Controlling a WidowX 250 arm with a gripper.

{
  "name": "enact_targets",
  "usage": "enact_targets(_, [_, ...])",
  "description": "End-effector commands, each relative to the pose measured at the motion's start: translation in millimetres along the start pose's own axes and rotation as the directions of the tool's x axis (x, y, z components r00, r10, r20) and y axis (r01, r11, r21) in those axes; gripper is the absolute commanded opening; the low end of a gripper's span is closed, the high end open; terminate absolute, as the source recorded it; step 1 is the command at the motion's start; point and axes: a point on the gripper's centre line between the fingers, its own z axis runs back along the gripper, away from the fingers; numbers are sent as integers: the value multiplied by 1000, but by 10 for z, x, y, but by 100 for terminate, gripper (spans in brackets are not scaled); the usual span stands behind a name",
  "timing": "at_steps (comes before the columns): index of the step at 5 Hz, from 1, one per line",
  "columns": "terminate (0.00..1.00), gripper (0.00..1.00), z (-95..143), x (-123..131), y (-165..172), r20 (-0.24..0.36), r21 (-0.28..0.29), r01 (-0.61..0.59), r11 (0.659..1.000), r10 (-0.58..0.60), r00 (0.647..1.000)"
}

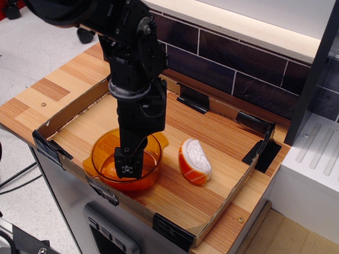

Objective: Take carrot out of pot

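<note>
One black end effector (129, 168) down inside round translucent orange plastic pot (100, 156), grip unclear | striped wooden table (175, 185), cardboard walls | dark tiled wall (233, 66) behind

Wooden tabletop (79, 69), cardboard-walled tray (233, 190), pot (100, 153), orange-and-white wedge slice (194, 161)

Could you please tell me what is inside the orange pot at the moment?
The gripper reaches down inside the pot. Beside it, a bit of the orange carrot shows on the pot's floor. The gripper covers the rest of the carrot, so I cannot tell whether it is grasped.
</note>
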Motion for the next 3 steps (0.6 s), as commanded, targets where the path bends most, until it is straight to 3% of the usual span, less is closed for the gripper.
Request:
enact_targets(1, [0,100,-36,-129,43,14,-8,1,1000,-1,1000])
enact_targets(3, [0,100,-193,-181,119,-25,28,-18,999,19,1000])
